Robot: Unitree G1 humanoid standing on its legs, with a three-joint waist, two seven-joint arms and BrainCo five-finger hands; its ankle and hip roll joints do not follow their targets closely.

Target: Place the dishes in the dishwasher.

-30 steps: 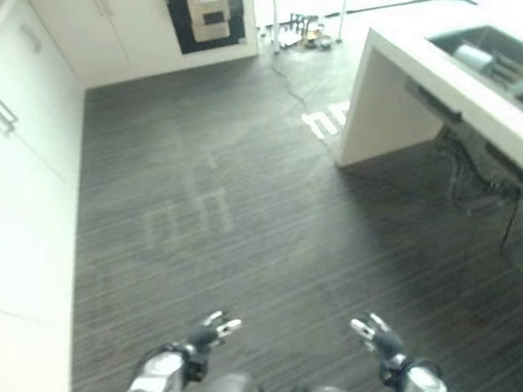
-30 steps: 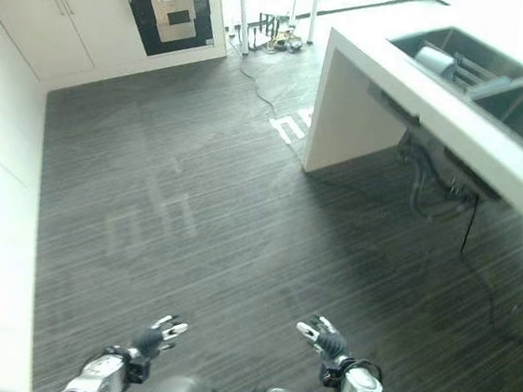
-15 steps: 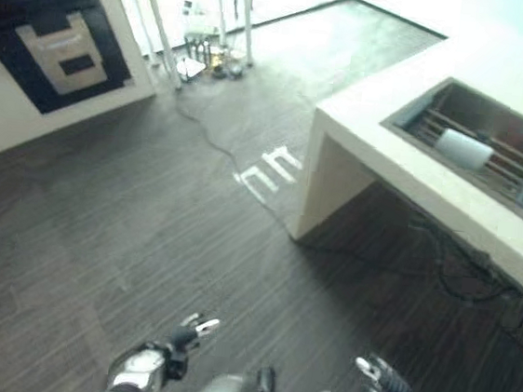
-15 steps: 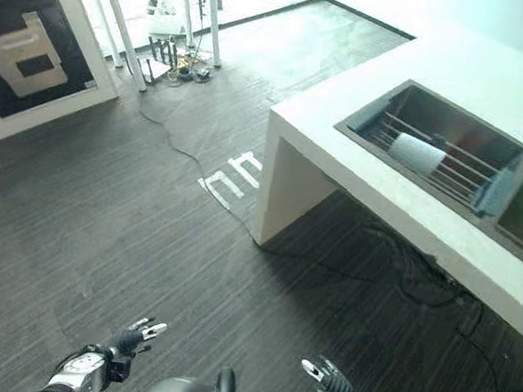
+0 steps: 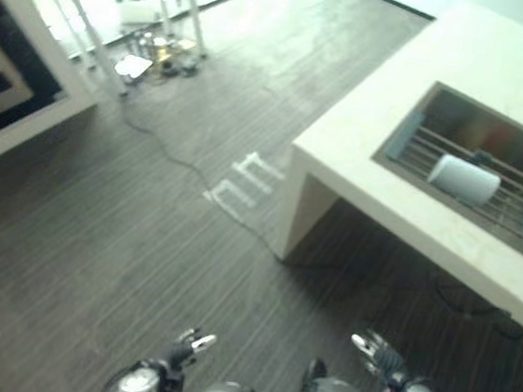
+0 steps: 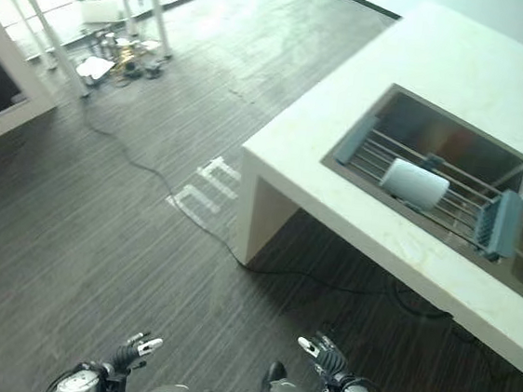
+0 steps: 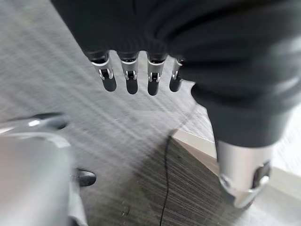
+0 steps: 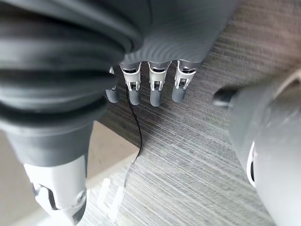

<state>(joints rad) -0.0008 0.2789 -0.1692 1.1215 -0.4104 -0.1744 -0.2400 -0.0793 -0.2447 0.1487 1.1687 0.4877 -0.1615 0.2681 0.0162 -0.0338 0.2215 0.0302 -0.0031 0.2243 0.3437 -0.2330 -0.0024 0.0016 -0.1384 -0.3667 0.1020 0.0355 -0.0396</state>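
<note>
Across the whole scene runs a dark striped wood floor (image 5: 145, 231), with pale painted marks (image 6: 201, 188) on it near the corner of the white table (image 6: 445, 56). That table takes up the robot's right side and reaches away toward the far right. Set into its top is a steel sink (image 6: 435, 144), and a wire rack (image 6: 449, 192) with grey-blue end pieces spans the basin. On the rack lies a white cup (image 6: 413, 184) on its side, the one dish to be seen; it rests well apart from both hands. On the far left stands a white cabinet (image 5: 26, 124) with a dark front panel, and beyond it the white legs of a frame (image 5: 122, 13) stand over a small clutter of objects on the floor, too small to make out.

At the near edge of the head views both hands hang low over the floor. The left hand (image 5: 187, 347) holds nothing; its wrist view shows the fingers (image 7: 129, 80) straight and loose, with the thumb standing apart. The right hand (image 6: 324, 355) is likewise empty, its fingers (image 8: 155, 92) extended in a row above the floor, thumb off to the side.
</note>
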